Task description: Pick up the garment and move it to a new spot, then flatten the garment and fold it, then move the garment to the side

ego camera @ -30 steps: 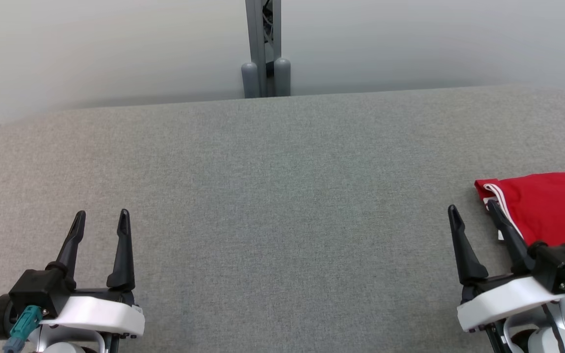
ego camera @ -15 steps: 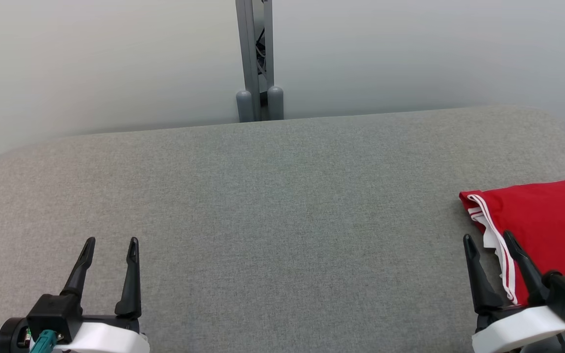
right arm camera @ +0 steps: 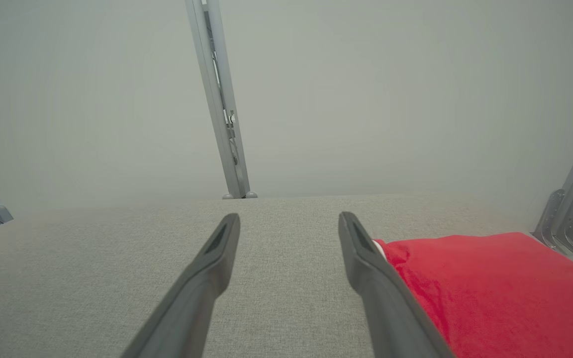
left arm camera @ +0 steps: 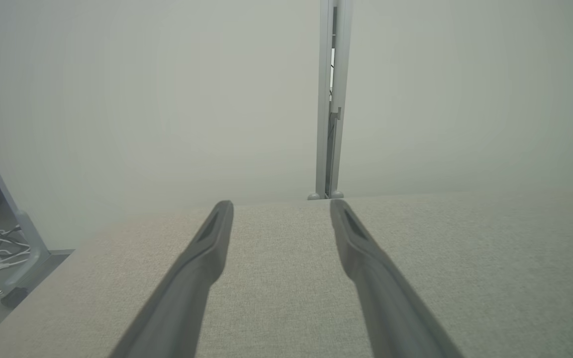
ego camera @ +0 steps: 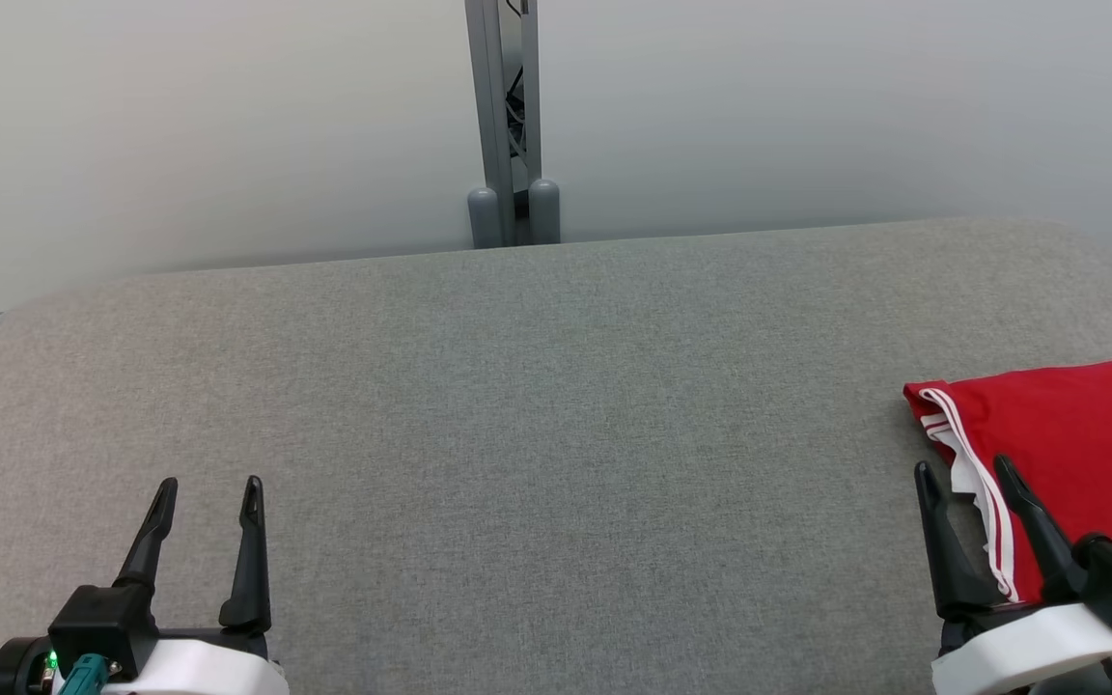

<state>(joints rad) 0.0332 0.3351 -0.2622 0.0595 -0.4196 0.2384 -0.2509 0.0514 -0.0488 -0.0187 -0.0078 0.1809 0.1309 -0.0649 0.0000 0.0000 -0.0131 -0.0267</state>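
The red garment point(ego camera: 1082, 434) lies folded at four o'clock on the table point(ego camera: 556, 386). Both grippers stand spread and empty (left gripper point(ego camera: 209, 483) at seven o'clock). The right gripper point(ego camera: 963, 466), held well above the table, is clear of the striped hem point(ego camera: 954, 425) and the fold

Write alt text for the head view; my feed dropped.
A folded red garment with white-striped trim lies at the right edge of the grey fabric table. Both grippers are open, holding nothing: the right gripper at lower right, the left gripper at lower left.
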